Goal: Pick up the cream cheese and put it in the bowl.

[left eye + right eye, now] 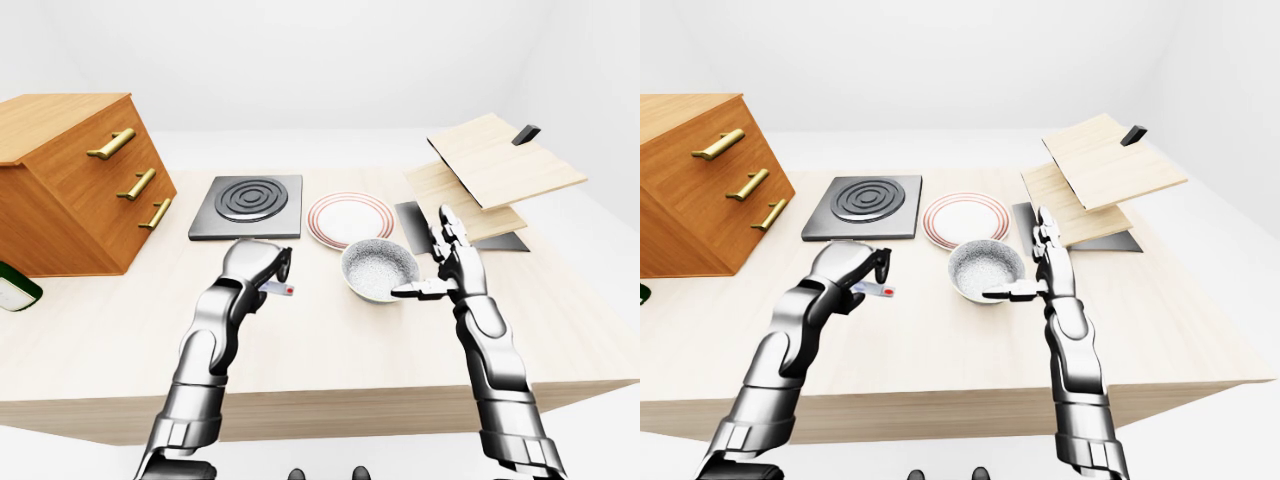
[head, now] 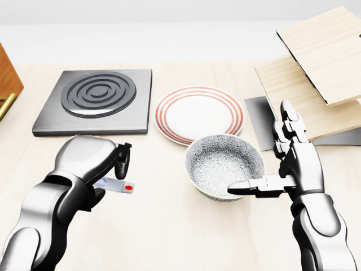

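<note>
My left hand [image 2: 110,169] is shut on the cream cheese [image 2: 117,186], a flat white packet with a red dot. It holds the packet above the table, left of the bowl. The bowl [image 2: 224,166] is grey and speckled and stands upright below the striped plate in the head view. My right hand [image 2: 282,164] is open, its fingers up and its thumb lying against the bowl's lower right rim. The bowl looks empty.
A white plate [image 2: 197,113] with red rings sits above the bowl. A black stove plate [image 2: 97,99] lies to its left. A wooden drawer cabinet [image 1: 70,180] stands at the far left. A wooden rack [image 1: 500,170] stands at the right.
</note>
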Controlling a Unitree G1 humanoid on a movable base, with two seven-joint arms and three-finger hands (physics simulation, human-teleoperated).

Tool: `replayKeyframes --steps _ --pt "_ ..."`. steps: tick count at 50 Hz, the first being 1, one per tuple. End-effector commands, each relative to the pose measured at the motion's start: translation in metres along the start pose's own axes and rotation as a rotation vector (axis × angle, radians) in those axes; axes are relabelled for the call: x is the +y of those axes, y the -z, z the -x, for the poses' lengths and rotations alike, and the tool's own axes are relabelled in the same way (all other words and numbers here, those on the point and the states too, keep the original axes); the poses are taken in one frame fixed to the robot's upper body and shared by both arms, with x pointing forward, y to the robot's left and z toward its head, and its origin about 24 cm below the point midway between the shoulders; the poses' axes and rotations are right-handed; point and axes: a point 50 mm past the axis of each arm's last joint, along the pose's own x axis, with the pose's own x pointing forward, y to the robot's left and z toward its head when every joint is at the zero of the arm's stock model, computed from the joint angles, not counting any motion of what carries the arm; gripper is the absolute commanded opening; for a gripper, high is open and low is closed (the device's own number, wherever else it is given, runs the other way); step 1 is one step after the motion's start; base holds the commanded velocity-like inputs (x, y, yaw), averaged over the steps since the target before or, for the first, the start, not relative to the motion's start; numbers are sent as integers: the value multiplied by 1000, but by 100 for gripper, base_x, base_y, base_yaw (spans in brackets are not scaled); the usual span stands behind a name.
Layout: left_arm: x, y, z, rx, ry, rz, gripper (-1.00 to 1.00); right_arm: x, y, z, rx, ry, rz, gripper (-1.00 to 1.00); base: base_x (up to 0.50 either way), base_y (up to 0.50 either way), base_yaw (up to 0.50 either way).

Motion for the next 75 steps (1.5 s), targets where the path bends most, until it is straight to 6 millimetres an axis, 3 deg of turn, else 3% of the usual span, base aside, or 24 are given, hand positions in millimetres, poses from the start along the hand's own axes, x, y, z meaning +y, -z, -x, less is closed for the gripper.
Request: replayKeyframes --steps 1,15,25,33,43,55,75 --pt "50 -43 1 -127 -149 -17 -100 0 25 5 102 -19 -25 100 0 0 0" --pt "91 -101 -14 -247 -327 -76 -100 -2 38 11 156 -12 -27 100 0 0 0" --pt "101 -136 -19 -318 -406 -100 -100 -4 49 14 200 -8 -48 100 0 0 0" --pt "94 -158 -22 -366 -394 -91 -100 -5 52 15 212 -6 -55 100 0 0 0" --pt "69 -180 -31 -402 -354 -117 -100 -10 51 17 204 4 -71 100 0 0 0" --pt "51 -188 -45 -418 -311 -128 -100 -14 33 18 122 14 -79 100 0 0 0" --pt "40 -197 -59 -434 -289 -207 -100 -13 41 18 158 7 -90 100 0 0 0"
